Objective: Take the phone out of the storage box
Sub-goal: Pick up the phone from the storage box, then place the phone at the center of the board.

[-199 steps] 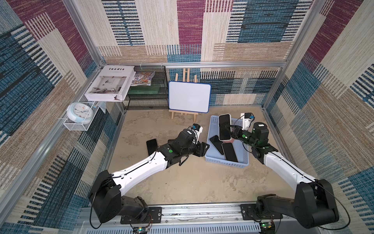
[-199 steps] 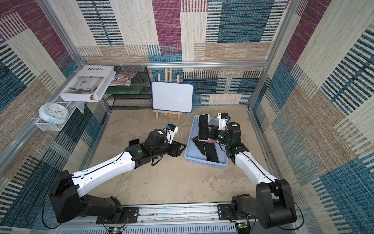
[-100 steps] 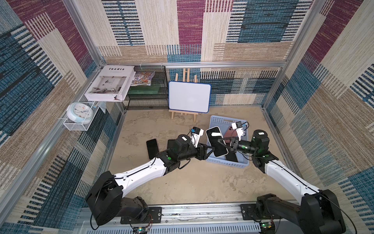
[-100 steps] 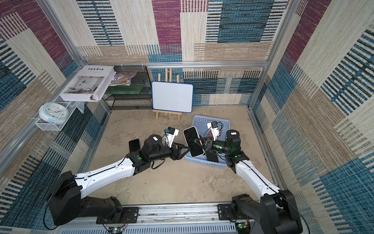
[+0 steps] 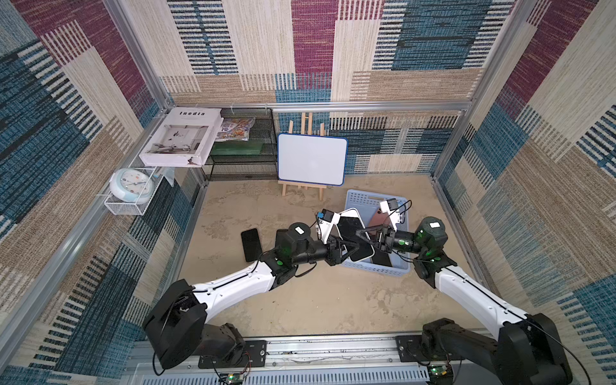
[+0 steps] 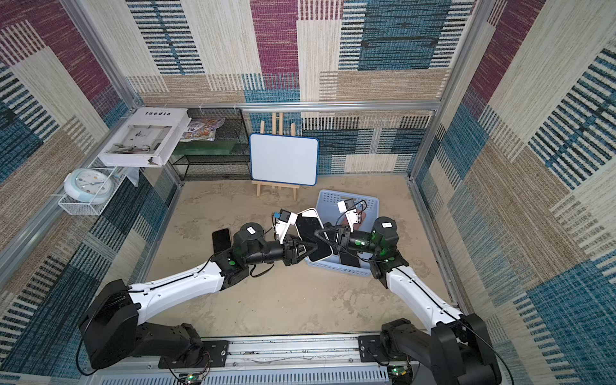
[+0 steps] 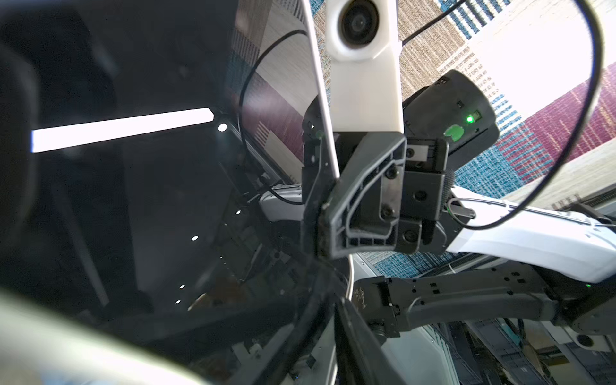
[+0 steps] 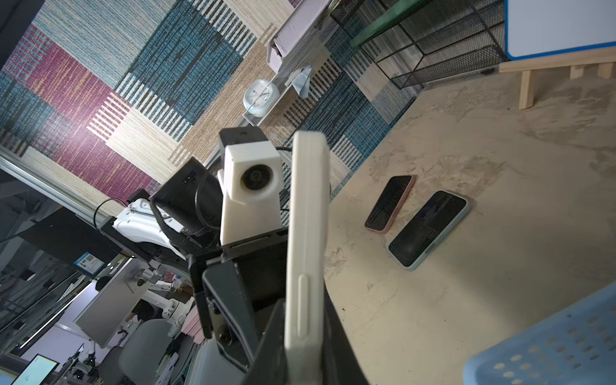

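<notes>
Right wrist view shows the phone point(image 8: 305, 233) edge-on, clamped by the right pincer point(image 5: 361, 233); for a good handover it should let go only when the left pincer point(image 5: 351, 248), whose grip I cannot tell, holds firmly; both forearms reach toward each other, tip to tip, right of centre in the top left view and at the centre of the top right view, over the left rim of the storage box point(image 5: 363, 197).

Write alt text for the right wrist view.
The right gripper, jaws shut, holds a white-cased phone edge-on before the left arm's wrist camera. Two more phones lie screen-up on the table; a corner of the blue storage box shows.
</notes>
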### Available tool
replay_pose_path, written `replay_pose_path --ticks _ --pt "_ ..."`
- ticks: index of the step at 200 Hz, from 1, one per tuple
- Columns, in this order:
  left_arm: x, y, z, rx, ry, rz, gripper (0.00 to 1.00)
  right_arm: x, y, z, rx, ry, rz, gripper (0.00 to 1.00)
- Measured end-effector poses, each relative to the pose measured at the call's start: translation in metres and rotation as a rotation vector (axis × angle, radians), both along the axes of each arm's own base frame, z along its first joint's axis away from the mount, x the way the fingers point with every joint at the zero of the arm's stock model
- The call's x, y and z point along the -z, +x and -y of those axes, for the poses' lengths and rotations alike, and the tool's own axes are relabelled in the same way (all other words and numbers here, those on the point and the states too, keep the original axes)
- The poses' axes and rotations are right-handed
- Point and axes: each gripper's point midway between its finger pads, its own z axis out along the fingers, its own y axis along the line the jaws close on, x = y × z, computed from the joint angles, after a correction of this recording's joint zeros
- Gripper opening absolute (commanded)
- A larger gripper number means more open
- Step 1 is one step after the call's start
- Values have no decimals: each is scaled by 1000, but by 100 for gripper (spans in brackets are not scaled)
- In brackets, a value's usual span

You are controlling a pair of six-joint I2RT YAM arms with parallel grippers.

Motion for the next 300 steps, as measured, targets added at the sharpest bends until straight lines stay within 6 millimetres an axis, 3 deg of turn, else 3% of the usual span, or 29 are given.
replay_pose_path --ticks 30,35,41,49,57,68,83,106,133,160,192,226,300 --pt "-11 -8 0 40 -48 -12 9 -9 -5 0 -26 22 42 1" --pt "-14 -10 0 51 -57 -22 5 -11 -7 0 -35 25 61 11" --pt "-16 -11 0 54 -66 -35 0 -15 -9 0 -43 29 93 32" --pt "-20 -11 -1 51 -77 -29 0 -18 -9 0 -44 33 110 53" --pt "-21 -10 -2 36 -73 -13 0 -18 -6 0 -31 32 95 62" --pt "-16 -9 -2 16 -45 -12 0 -11 0 -2 -14 13 57 66" --pt "-8 -4 -8 -27 12 -28 0 -9 11 -1 38 -22 44 69" --pt "-12 14 -29 -140 69 -32 0 -12 48 11 236 -115 27 70" --pt "-7 43 -76 -317 156 -87 0 18 86 45 515 -286 -37 70" --pt "26 63 -134 -483 299 -181 0 61 102 73 662 -442 -111 70" --pt "80 70 -171 -516 504 -289 0 102 107 83 691 -565 -179 69" --pt "119 75 -168 -383 658 -347 0 115 108 87 689 -621 -179 69" --pt "159 101 -137 -124 659 -423 0 126 107 110 743 -680 -162 69"
